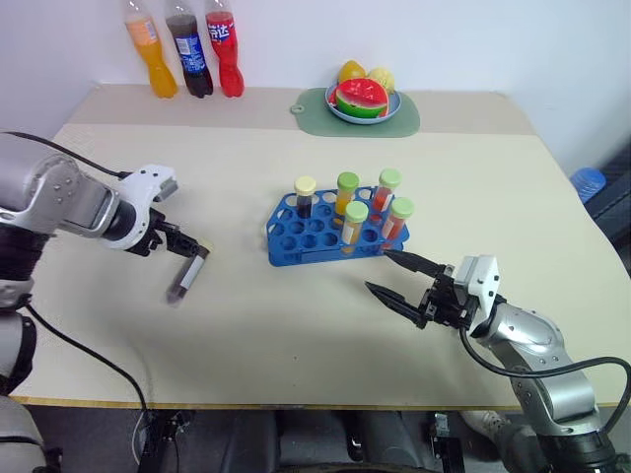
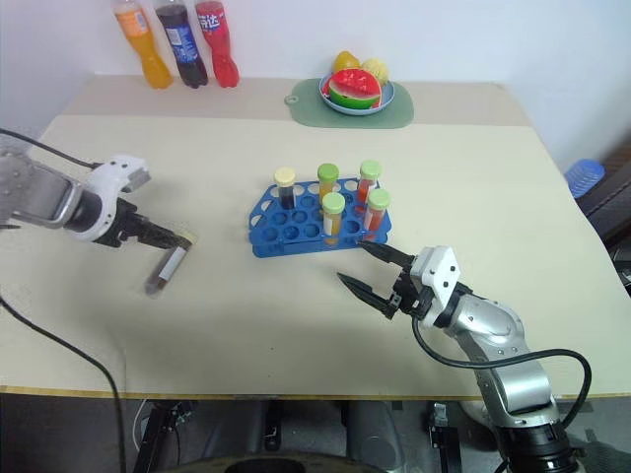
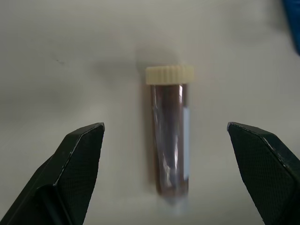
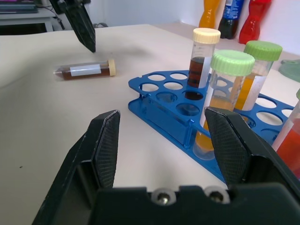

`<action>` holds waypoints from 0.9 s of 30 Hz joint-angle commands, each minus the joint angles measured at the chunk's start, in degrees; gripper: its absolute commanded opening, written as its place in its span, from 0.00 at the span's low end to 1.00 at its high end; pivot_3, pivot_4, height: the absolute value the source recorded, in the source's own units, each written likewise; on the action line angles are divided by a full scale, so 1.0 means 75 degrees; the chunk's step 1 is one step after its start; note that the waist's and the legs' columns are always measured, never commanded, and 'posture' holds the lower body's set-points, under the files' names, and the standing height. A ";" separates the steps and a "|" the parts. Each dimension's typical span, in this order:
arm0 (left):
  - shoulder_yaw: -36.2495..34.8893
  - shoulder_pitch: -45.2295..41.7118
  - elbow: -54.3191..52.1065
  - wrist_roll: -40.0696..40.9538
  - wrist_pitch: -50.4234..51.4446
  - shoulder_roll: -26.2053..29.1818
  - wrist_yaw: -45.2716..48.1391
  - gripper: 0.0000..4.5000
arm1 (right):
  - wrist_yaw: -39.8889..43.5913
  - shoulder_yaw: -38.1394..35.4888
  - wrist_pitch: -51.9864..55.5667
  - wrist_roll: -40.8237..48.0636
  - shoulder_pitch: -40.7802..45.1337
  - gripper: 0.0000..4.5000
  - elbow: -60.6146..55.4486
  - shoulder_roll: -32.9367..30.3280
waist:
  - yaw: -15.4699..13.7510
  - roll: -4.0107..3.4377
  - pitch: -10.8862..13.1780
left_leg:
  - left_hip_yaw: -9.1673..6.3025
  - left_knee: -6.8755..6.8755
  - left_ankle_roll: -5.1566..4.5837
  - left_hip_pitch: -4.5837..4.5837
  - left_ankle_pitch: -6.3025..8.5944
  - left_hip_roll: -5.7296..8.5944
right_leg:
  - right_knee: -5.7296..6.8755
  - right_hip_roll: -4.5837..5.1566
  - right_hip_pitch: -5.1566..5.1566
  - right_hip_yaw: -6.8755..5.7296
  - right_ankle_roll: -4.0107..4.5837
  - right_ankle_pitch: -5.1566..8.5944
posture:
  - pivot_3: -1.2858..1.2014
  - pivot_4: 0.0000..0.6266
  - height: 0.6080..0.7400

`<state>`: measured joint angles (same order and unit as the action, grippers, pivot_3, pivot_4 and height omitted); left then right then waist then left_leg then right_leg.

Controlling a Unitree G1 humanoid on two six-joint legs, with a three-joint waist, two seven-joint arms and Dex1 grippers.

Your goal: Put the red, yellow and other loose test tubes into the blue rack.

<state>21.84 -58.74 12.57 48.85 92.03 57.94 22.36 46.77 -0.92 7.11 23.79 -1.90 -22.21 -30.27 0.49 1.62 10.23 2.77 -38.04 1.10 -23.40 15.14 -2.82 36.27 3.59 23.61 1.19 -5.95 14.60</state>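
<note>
Brown tube (image 3: 169, 136) flat on table (image 1: 296, 315), well left of blue rack (image 1: 315, 236), long axis roughly front-to-back, cream cap toward far edge, rounded tip toward robot. Left gripper (image 3: 178, 164) wide open, empty, fingers either side of tube, not touching. Five tubes (image 1: 357, 223) upright in rack, caps up. Right gripper (image 1: 392, 275) partly open, empty, just beside rack's near right corner.

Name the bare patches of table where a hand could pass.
Free: table between the left gripper with its lying tube and the blue rack; also between rack and green mat. Crowded: right gripper by the rack's front.
</note>
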 commanded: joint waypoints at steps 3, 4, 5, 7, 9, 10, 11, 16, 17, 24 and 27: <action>0.0004 0.0117 0.0576 -0.0275 0.0063 -0.0637 -0.0580 0.96 | -0.0072 -0.0204 -0.0070 0.0107 -0.0117 0.71 -0.0296 -0.0031 | 0.0015 0.0000 0.0000 | -0.0001 0.0000 0.0000 0.0000 0.0000 0.0000 | 0.0000 -0.0001 0.0001 0.0000 -0.0005 -0.0003 | 0.52 0.24 1.00; -0.0023 0.0207 0.0591 -0.0342 0.0063 -0.0744 -0.0668 0.96 | -0.0079 -0.0213 -0.0073 0.0108 -0.0141 0.71 -0.0315 -0.0041 | 0.0027 0.0000 -0.0001 | 0.0000 0.0000 0.0000 0.0001 0.0000 0.0000 | 0.0001 -0.0001 0.0001 0.0000 -0.0006 -0.0003 | 0.52 0.24 1.00; -0.0016 0.0311 0.0547 -0.0413 0.0063 -0.0805 -0.0724 0.91 | -0.0094 -0.0224 -0.0072 0.0113 -0.0161 0.71 -0.0334 -0.0044 | 0.0038 0.0000 -0.0001 | 0.0000 0.0001 0.0000 0.0002 0.0000 0.0000 | 0.0001 -0.0001 0.0001 0.0001 -0.0009 -0.0005 | 0.52 0.24 1.00; -0.0050 0.0469 0.0417 -0.0598 0.0063 -0.0857 -0.0789 0.80 | -0.0105 -0.0244 -0.0078 0.0123 -0.0205 0.71 -0.0367 -0.0053 | 0.0035 -0.0009 -0.0006 | -0.0001 0.0001 0.0000 0.0002 0.0000 -0.0001 | 0.0006 -0.0002 0.0003 0.0001 -0.0015 -0.0008 | 0.52 0.24 1.00; -0.0127 0.0532 0.0340 -0.0630 0.0063 -0.0853 -0.0758 0.55 | -0.0111 -0.0252 -0.0087 0.0127 -0.0228 0.71 -0.0374 -0.0061 | 0.0026 -0.0009 -0.0007 | 0.0000 0.0001 0.0001 0.0006 0.0000 -0.0001 | 0.0007 -0.0003 0.0001 0.0002 -0.0012 -0.0007 | 0.52 0.24 1.00; -0.0167 0.0553 0.0326 -0.0649 0.0063 -0.0847 -0.0738 0.47 | -0.0118 -0.0246 -0.0087 0.0123 -0.0219 0.71 -0.0363 -0.0059 | 0.0024 -0.0010 -0.0007 | 0.0000 0.0001 0.0001 0.0006 0.0000 -0.0001 | 0.0007 -0.0002 0.0001 0.0002 -0.0006 -0.0003 | 0.52 0.24 1.00; -0.0208 0.0597 0.0254 -0.0664 0.0063 -0.0832 -0.0701 0.36 | -0.0118 -0.0246 -0.0094 0.0122 -0.0217 0.71 -0.0348 -0.0059 | 0.0023 -0.0009 -0.0007 | 0.0002 0.0001 0.0001 0.0006 0.0000 0.0000 | 0.0007 0.0000 0.0000 0.0004 -0.0005 -0.0003 | 0.52 0.24 1.00; -0.1008 0.1147 -0.1136 0.0149 0.0062 -0.0143 0.0282 0.26 | -0.0118 -0.0227 -0.0063 0.0136 -0.0083 0.71 -0.0268 -0.0058 | 0.0056 -0.0007 -0.0004 | 0.0006 0.0001 0.0001 0.0002 0.0000 -0.0002 | 0.0005 0.0000 0.0007 0.0008 -0.0005 -0.0003 | 0.52 0.24 1.00; -0.1339 0.1431 -0.1585 0.0305 0.0042 0.0053 0.0562 0.26 | -0.0101 -0.0243 -0.0070 0.0141 -0.0072 0.71 -0.0247 -0.0071 | 0.0048 -0.0007 -0.0004 | 0.0005 0.0001 0.0001 0.0002 0.0000 -0.0002 | 0.0005 0.0001 0.0008 0.0008 -0.0006 -0.0004 | 0.52 0.24 1.00; -0.3986 0.3954 -0.3835 0.0912 -0.3149 -0.0496 0.2633 0.26 | -0.0030 -0.0271 -0.0098 0.0123 -0.0011 0.71 -0.0142 -0.0054 | -0.0012 -0.0007 -0.0006 | 0.0008 0.0002 0.0006 0.0001 -0.0003 -0.0003 | 0.0003 0.0011 0.0006 0.0003 0.0012 0.0002 | 0.52 0.24 1.00; -0.4575 0.4292 -0.4101 0.0800 -0.4750 -0.1364 0.3307 0.26 | -0.0066 -0.0292 -0.0089 0.0107 -0.0002 0.71 -0.0166 -0.0031 | -0.0114 -0.0010 -0.0007 | 0.0015 -0.0010 0.0007 0.0001 -0.0003 0.0001 | -0.0009 0.0017 -0.0004 0.0003 0.0021 0.0000 | 0.52 0.24 1.00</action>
<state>-9.16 -26.39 -16.20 54.84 62.16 47.76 44.86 46.39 -2.14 7.10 23.85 -2.42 -22.18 -30.50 -0.36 1.55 10.18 2.90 -38.12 1.15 -23.39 15.12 -2.81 36.17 3.71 23.55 1.22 -5.78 14.60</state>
